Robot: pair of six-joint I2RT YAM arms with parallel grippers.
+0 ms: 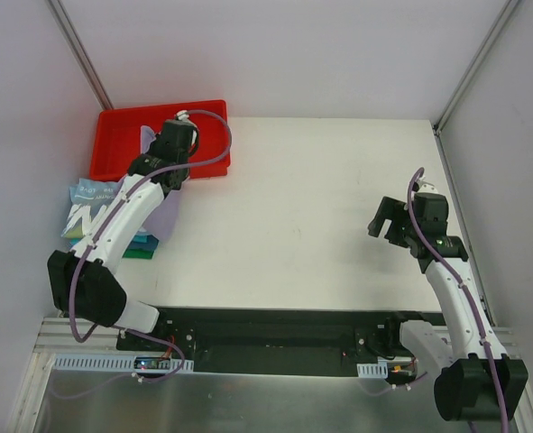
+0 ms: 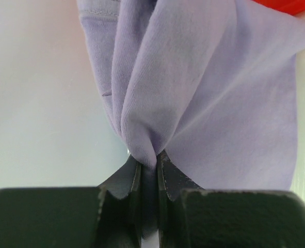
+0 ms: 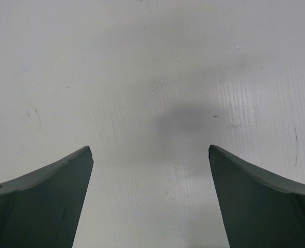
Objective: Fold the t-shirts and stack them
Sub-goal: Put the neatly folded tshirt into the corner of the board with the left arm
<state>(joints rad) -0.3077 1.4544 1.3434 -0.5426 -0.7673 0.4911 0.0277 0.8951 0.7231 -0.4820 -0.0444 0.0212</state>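
The lavender-purple t-shirt hangs bunched from my left gripper, whose jaws are shut on a fold of it. In the top view the left gripper is at the front edge of the red tray, and the shirt shows beside and under the arm. A folded stack lies at the left edge: a light blue shirt with white lettering on top, teal and green shirts beneath. My right gripper is open and empty above bare table on the right.
The red plastic tray stands at the back left, and a corner of it shows in the left wrist view. White walls enclose the table on the left, back and right. The white tabletop spans the middle.
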